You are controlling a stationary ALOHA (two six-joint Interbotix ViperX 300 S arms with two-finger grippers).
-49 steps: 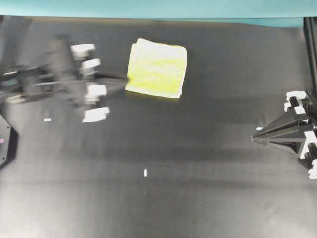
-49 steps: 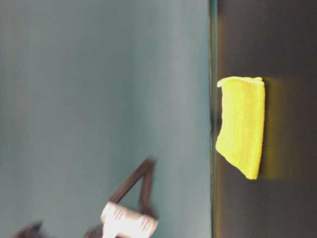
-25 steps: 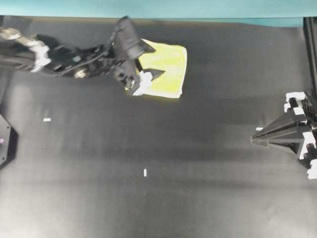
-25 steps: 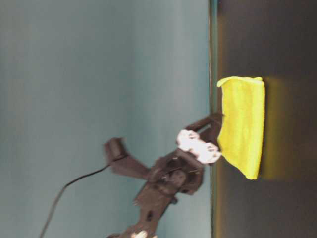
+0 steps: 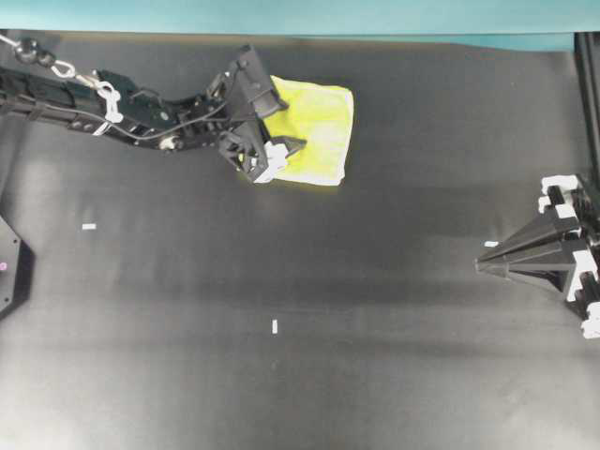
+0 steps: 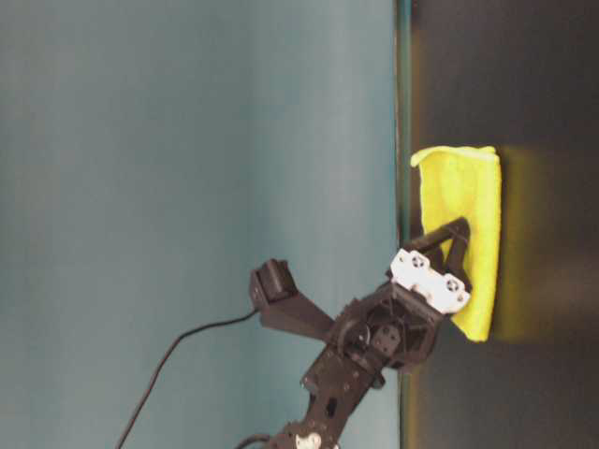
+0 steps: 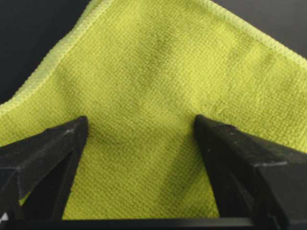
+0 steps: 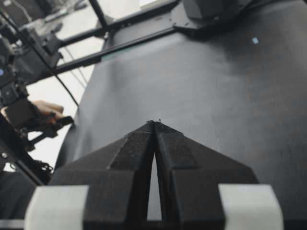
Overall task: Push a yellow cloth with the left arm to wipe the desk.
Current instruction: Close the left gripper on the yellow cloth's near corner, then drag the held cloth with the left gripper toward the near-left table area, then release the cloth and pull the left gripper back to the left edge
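Observation:
The yellow cloth [image 5: 323,131] lies folded on the black desk [image 5: 281,281] near the far edge. My left gripper [image 5: 286,122] is open, its jaws spread over the cloth's left part with the tips down on the fabric. In the left wrist view the cloth [image 7: 153,62] fills the frame between the two black fingertips of the left gripper [image 7: 140,122]. The table-level view shows the left gripper [image 6: 447,238] against the cloth [image 6: 459,187]. My right gripper [image 5: 480,265] is shut and empty at the right side, high over the desk, and also shows in the right wrist view [image 8: 155,122].
Small white tape marks [image 5: 89,226] [image 5: 275,326] lie on the desk. A teal strip [image 5: 281,14] runs along the far edge. A black frame post [image 5: 588,94] stands at the right and a black mount [image 5: 9,262] at the left edge.
My left arm has swung from the left of the cloth onto its left part and lowered its open jaws onto it. The cloth and right arm have not visibly moved.

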